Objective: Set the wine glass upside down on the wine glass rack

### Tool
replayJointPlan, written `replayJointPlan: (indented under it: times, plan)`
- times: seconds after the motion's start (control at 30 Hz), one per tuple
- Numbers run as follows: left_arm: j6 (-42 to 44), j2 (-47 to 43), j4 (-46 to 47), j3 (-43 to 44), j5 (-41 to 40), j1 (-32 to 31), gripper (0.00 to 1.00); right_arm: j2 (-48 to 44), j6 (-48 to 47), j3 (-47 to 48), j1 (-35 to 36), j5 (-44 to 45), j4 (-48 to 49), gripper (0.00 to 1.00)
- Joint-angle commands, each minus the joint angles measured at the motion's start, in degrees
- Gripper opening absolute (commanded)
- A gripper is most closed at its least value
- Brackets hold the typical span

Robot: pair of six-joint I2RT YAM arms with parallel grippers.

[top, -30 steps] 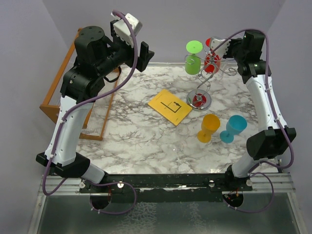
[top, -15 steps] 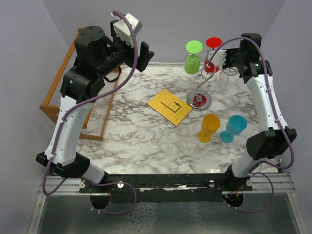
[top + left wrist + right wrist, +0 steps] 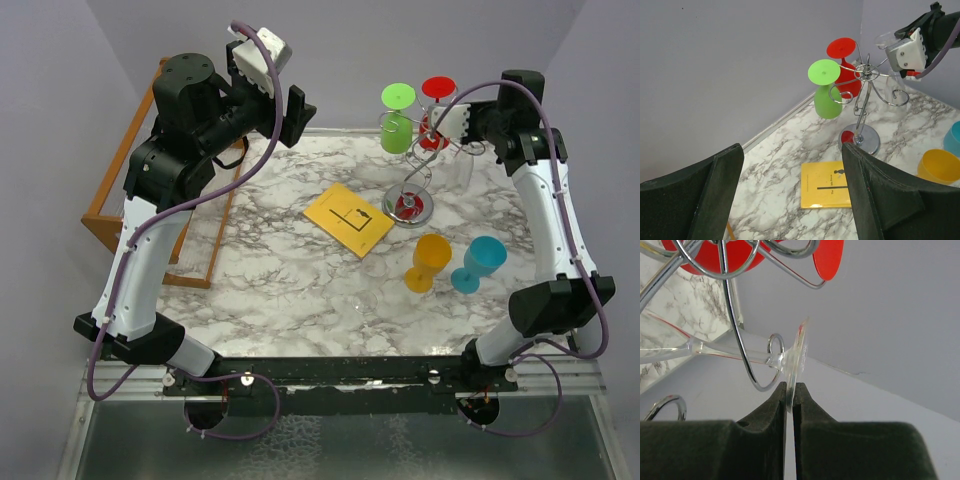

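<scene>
The right claw (image 3: pixel 790 388) is pinched almost shut on the foot rim of the clear glass (image 3: pixel 730 353). Its stem rests against a curled arm of the rack (image 3: pixel 864 107), near the hanging red glass (image 3: pixel 842 70) and green glass (image 3: pixel 826 97). The left claw (image 3: pixel 790 150) gapes wide and empty, well apart.

The wine glass rack (image 3: pixel 408 205) stands on the marble table (image 3: pixel 280 270), a green glass (image 3: pixel 396 130) and a red glass (image 3: pixel 437 95) hanging inverted from it. The right gripper (image 3: pixel 447 130) is at its top, by a clear wine glass (image 3: pixel 460 168); the left gripper (image 3: pixel 298 110) hangs high, well apart.
</scene>
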Motion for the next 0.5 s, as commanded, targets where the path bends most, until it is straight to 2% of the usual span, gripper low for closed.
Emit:
replayJointPlan:
  times: [0.0, 0.47]
  plan:
    - [0.22, -0.67, 0.53, 0.30, 0.01, 0.40, 0.82, -3.05, 0.36, -0.82, 0.14, 3.23, -0.20, 0.01]
    - [0.03, -1.22, 0.62, 0.24, 0.27, 0.41, 0.82, -2.80, 0.65, -3.93, 0.12, 12.11, 6.95, 0.01]
